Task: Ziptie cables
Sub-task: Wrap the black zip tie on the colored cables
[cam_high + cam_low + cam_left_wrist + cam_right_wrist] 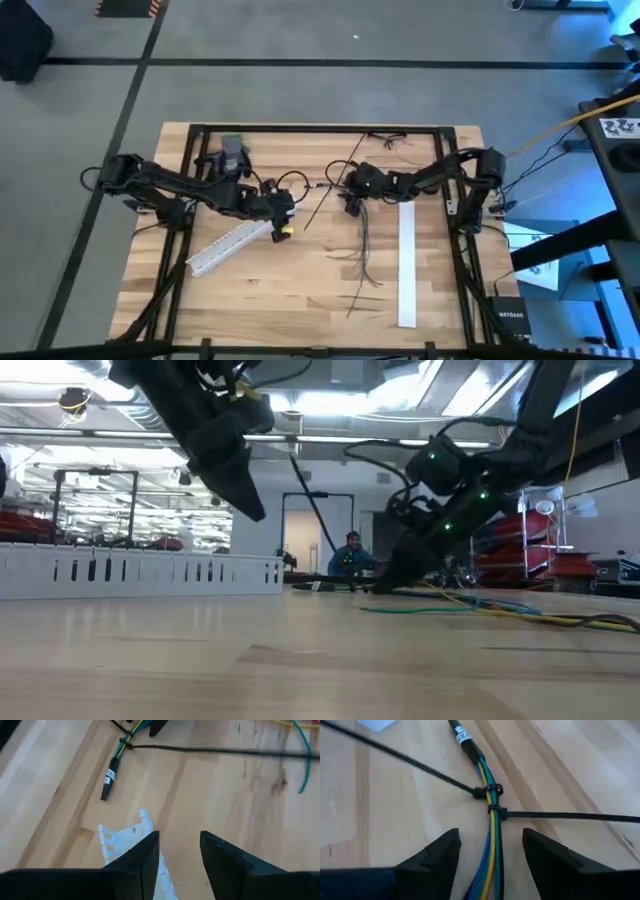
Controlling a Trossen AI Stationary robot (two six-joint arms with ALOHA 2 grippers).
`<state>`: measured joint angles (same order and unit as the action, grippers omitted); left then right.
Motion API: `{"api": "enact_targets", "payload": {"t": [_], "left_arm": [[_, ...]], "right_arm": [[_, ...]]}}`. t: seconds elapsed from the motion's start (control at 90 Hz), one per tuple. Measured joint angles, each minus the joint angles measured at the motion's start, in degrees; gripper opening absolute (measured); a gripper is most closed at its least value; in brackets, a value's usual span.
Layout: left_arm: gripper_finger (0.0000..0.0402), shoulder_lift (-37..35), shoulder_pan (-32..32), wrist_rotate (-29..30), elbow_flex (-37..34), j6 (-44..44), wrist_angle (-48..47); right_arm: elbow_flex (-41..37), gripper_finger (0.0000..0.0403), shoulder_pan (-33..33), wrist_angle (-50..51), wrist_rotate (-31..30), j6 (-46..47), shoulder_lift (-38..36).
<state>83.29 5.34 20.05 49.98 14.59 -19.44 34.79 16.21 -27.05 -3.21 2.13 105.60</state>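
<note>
The cables (pixel 491 845), a thin bunch of coloured strands already cinched by two zip ties (pixel 492 800), lie near the middle of the table (pixel 300 290) towards its far edge; they look light, limp and likely to slip, so the bound stretch by the ties seems the best place to take hold. The right tool (pixel 492 855) straddles them, half open and holding nothing. The left tool (pixel 180 855) hovers half open and empty, beside the end of a white slotted strip (pixel 122 837).
</note>
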Motion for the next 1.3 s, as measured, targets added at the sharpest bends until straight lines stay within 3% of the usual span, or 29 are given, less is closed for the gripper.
{"api": "enact_targets", "payload": {"t": [0.111,0.389,0.444,0.589,0.911,1.3], "left_arm": [[0.0135,0.00,0.00,-0.02,0.00,0.00,-0.16],[0.0135,0.00,0.02,0.07,0.02,2.10,-5.81],[0.0135,0.00,0.04,0.59,0.02,4.03,-8.29],[0.0135,0.02,0.53,2.48,0.00,8.72,-12.50],[0.0135,0.28,1.92,2.45,-0.31,10.71,-10.61],[0.0135,0.28,1.73,1.05,-8.95,16.39,-1.78]], "right_arm": [[0.26,0.0182,-0.04,-0.52,0.43,1.51,1.93],[0.28,0.0026,-0.13,-0.89,3.88,0.33,2.50],[0.28,0.0011,-0.11,-0.89,4.52,0.25,2.50],[0.16,0.0020,-0.55,-1.65,4.29,0.27,2.50],[-0.11,0.0006,-0.79,-2.75,4.95,-1.88,2.56],[-0.11,0.0009,-0.79,-2.81,5.36,-4.34,2.56]]}}
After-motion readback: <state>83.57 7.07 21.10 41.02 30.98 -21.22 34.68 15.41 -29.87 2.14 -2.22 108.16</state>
